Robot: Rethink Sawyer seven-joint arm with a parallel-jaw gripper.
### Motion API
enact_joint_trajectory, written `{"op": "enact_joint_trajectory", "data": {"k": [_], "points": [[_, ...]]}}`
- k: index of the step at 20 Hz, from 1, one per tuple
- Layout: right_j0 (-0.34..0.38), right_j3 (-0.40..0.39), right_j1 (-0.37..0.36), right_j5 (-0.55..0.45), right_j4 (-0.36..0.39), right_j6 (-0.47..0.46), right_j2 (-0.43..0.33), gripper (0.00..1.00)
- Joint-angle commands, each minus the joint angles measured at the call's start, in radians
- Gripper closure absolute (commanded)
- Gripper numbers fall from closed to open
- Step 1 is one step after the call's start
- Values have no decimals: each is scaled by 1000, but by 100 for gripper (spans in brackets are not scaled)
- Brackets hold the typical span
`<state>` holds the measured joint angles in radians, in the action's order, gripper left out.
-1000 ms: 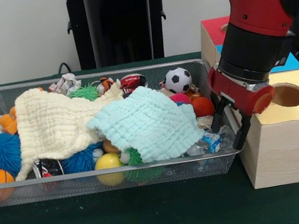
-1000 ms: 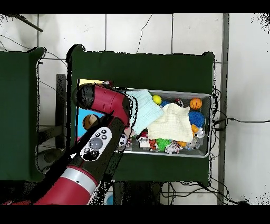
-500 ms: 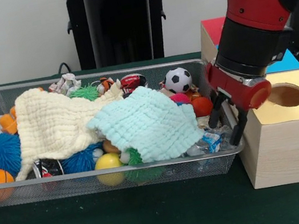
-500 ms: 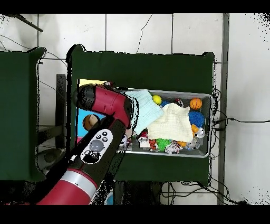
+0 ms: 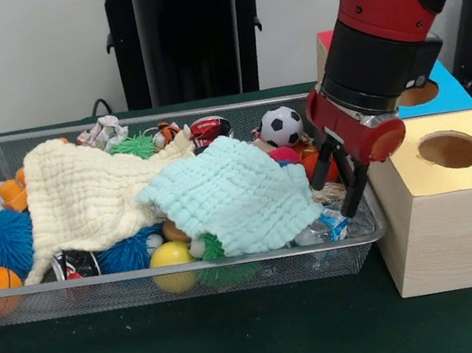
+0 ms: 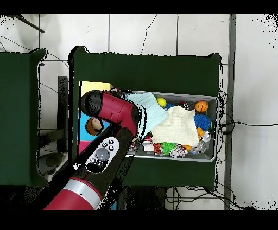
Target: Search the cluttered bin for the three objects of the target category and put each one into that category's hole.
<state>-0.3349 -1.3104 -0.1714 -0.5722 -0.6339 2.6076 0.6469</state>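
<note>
Desk (image 5: 248,348) under green cloth; wire bin (image 5: 173,284) spans most of it, wooden box (image 5: 450,221) with round holes hard against the bin's right end.

Arm (image 5: 375,33) drops in from the top right, wrist pitched so the gripper (image 5: 338,184) points down and a little toward the front rim, sitting inside the bin's right end. Jaws apart, two dark fingers (image 5: 354,188) splayed, nothing between them.

Key relation: the clutter at the bin's right end lies directly below and just left of the jaws. Crumpled clear plastic bottle (image 5: 325,226) sits just under the fingertips by the front right corner; orange ball (image 5: 315,165) is partly hidden behind the gripper; soccer ball (image 5: 281,125) farther back near the rear rim. Target category is not shown, so which of these counts I cannot tell. Nearest hole (image 5: 451,149), in the yellow top, lies to the right of the jaws, across the bin's end wall.

Mint cloth (image 5: 226,196) and cream cloth (image 5: 84,199) cover the bin's middle, hiding what is beneath. Judged: searching or approaching a pick, nothing carried.

Overhead: arm covers the bin's box-side end; gripper hidden.
</note>
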Motion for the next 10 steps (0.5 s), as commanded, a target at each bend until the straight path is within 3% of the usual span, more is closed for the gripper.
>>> {"op": "enact_joint_trajectory", "data": {"k": [1, 10], "points": [[33, -106, -3, -56, 46, 115, -96, 0], [31, -72, 55, 1, 22, 149, -113, 0]]}}
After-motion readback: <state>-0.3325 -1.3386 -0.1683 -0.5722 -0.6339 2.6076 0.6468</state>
